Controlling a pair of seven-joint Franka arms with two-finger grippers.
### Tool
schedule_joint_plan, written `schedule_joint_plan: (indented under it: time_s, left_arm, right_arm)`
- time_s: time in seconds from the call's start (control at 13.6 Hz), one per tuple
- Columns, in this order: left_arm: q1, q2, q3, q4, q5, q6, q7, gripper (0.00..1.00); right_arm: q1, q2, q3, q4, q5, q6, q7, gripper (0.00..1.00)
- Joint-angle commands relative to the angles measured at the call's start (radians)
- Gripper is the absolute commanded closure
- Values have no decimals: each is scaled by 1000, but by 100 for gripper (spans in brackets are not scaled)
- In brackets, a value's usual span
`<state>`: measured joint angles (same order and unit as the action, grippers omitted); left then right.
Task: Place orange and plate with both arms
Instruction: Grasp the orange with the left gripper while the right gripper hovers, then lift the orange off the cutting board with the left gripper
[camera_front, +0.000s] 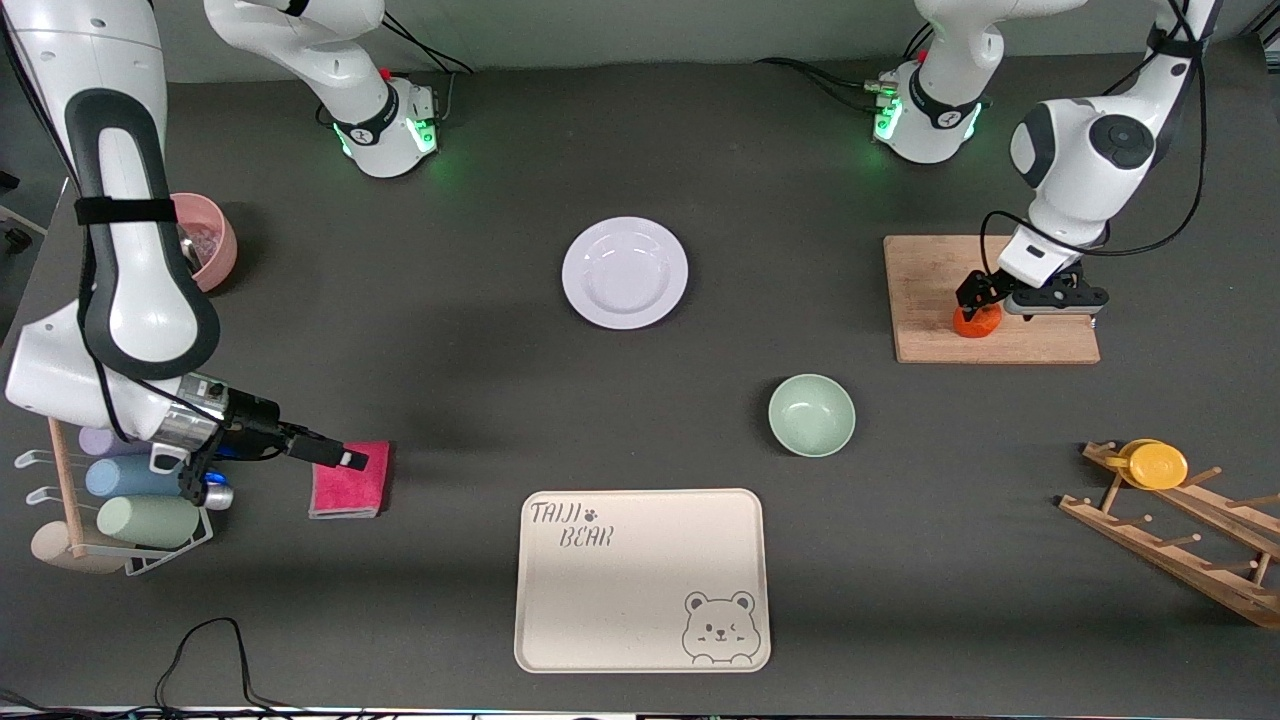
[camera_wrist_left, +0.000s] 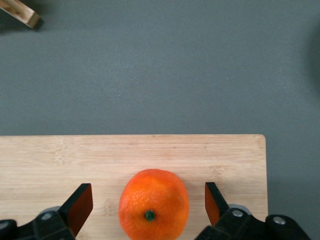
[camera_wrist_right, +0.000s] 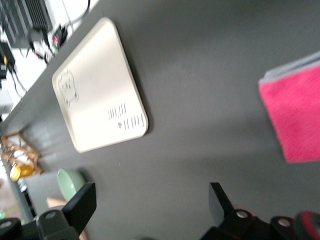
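Table (camera_front: 420, 300), dark grey, seen from above, with two white robot arms based along its upper edge. Cream tray (camera_front: 640, 580) printed with a bear lies nearest the camera, at the middle. Wooden cutting board (camera_front: 930, 290) lies toward the left arm's end of the table. Pale plate (camera_front: 625, 272) sits bare at the middle of the table, farther from the camera than the tray, with nothing touching it. Mint-green bowl (camera_front: 811, 414) sits between the plate and the tray, nearer the board. Pink cloth (camera_front: 350, 482) lies toward the right arm's end. Orange (camera_front: 976, 320) rests on the board near the board's camera-side edge. Left gripper (camera_front: 1000, 312) is low over the board, its fingers (camera_wrist_left: 80, 206) spread wide on either side of the orange with a clear gap on each side, so nothing is gripped yet. Right gripper (camera_front: 350, 459) hovers over the edge of the cloth, fingers open and empty, well apart from the plate. The step in hand appears to be the left arm's grasp of the orange. Next, the fingers would need to close evenly on the round fruit without rolling it.
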<state>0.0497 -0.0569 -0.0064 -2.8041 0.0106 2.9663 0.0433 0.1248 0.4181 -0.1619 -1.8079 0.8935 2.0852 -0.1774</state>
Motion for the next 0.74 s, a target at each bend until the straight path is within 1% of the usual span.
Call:
schedule_joint_plan:
  time_s: [0.0, 0.15, 0.22, 0.44, 0.51, 0.59, 0.66]
  left_arm:
    - [-1, 38, -4, -54, -4, 121, -5, 0]
    - [1, 46, -4, -55, -6, 128, -5, 0]
    - [2, 48, -4, -57, -4, 128, -5, 0]
    - [-4, 54, -4, -63, -6, 119, -37, 0]
    - [-5, 58, -4, -66, -6, 117, -39, 0]
    - [-5, 60, -4, -66, -6, 115, -39, 0]
    - [-4, 66, -4, -68, -6, 114, -39, 0]
  right_arm:
    - [3, 28, -5, -1, 53, -83, -109, 0]
    - [-7, 36, -4, -4, 61, -128, -115, 0]
    - [-8, 48, -5, -4, 71, -134, -119, 0]
    - [-8, 41, -4, 7, 76, -139, -122, 0]
    - [-11, 41, -4, 5, 97, -142, -125, 0]
    - [-13, 39, -5, -1, 184, -161, -125, 0]
    - [-13, 39, -7, -14, 297, -206, -126, 0]
